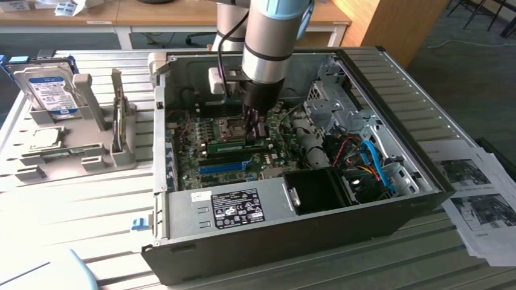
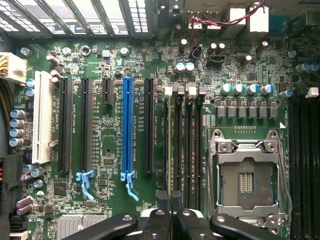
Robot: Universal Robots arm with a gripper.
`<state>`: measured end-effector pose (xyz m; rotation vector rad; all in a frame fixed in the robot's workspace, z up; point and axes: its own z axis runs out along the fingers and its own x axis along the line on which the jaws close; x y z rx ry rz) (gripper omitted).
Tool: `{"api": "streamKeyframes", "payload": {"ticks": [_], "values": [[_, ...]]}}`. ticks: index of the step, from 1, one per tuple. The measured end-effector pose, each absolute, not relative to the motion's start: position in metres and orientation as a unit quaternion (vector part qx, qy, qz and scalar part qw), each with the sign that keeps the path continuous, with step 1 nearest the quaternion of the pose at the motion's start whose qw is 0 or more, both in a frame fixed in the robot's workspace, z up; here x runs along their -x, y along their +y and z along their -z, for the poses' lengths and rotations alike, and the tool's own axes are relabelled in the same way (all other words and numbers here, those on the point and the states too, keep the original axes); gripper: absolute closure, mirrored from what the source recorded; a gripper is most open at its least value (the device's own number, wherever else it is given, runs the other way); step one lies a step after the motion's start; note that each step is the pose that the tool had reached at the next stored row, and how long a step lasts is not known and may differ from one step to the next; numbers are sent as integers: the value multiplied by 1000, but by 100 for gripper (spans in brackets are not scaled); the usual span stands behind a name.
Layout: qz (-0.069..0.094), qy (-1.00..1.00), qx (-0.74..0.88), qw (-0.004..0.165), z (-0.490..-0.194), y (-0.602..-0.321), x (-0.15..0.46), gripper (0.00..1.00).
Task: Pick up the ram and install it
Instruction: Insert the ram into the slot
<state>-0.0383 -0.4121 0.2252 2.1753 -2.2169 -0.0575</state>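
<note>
The ram, a narrow green stick, stands on edge across the motherboard inside the open computer case. My gripper reaches straight down into the case and its fingertips meet the board at the end of the ram toward the exterior view's right. In the wrist view the gripper has its two black fingers drawn together with only a hairline gap. They sit at one end of the row of black memory slots, between the blue slot and the processor socket. The ram's thin edge shows between the fingers.
The case walls close in around the arm. Blue and orange cables, a black fan housing and the labelled power supply crowd the near side. A silver hard drive stands in a grey holder. Printed papers lie outside.
</note>
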Motion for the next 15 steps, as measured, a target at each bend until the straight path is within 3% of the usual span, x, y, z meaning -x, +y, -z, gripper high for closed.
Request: {"api": "streamKeyframes", "payload": {"ticks": [12,15], "values": [[19,-714,-700,18,-224,-412,38,89],[19,-714,-700,18,-224,-412,38,82]]}}
